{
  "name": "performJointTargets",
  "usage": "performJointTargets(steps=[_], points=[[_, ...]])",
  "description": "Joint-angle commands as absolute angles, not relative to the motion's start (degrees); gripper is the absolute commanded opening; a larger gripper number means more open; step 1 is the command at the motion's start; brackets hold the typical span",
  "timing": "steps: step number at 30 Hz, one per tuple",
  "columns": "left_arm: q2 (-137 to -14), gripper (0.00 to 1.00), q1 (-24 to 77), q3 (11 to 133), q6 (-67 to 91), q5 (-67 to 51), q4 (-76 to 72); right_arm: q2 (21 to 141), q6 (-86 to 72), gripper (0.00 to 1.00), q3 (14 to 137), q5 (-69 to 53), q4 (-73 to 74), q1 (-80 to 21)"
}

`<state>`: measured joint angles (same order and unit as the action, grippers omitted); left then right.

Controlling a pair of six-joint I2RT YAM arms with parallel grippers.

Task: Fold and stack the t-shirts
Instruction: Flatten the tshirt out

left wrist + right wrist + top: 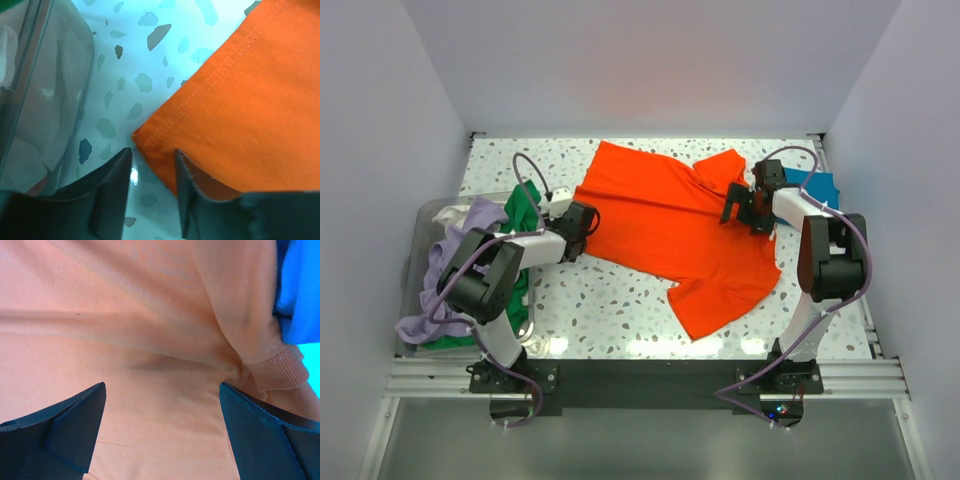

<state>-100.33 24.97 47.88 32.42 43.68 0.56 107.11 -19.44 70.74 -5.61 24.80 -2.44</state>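
Since folding starts from a corner, left end effector [152,152] straddles the 9 o'clock hem of the bright orange cloth t-shirt [670,230], part-open; right end effector [162,385] gapes at 2 o'clock.

Can't read any text, logos or numbers anywhere here; even the orange t-shirt [660,230] up close is just plain cloth.
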Motion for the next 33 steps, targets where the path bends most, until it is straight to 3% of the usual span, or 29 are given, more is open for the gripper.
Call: performJointTargets(steps=[1, 15, 25, 33], points=[[-101.0, 0.42, 23.8, 49.6, 33.6, 43.9, -2.5, 104.1, -18.7, 0.99, 70.5, -6.2, 23.6, -2.2], [-102.0, 0.00, 23.6, 50.5, 31.0, 41.0, -1.4, 101.3, -18.8, 0.99, 69.3, -6.3, 23.1, -3.2], [-99.7, 0.00, 22.6, 48.9, 26.9, 35.5, -4.6, 87.8, -21.6, 0.97, 63.2, -2.9, 23.2, -16.7], [-96.4, 0.00, 20.5, 46.1, 23.5, 27.7, -8.2, 71.6, -29.1, 0.92, 53.6, 9.7, 34.4, -31.4]])
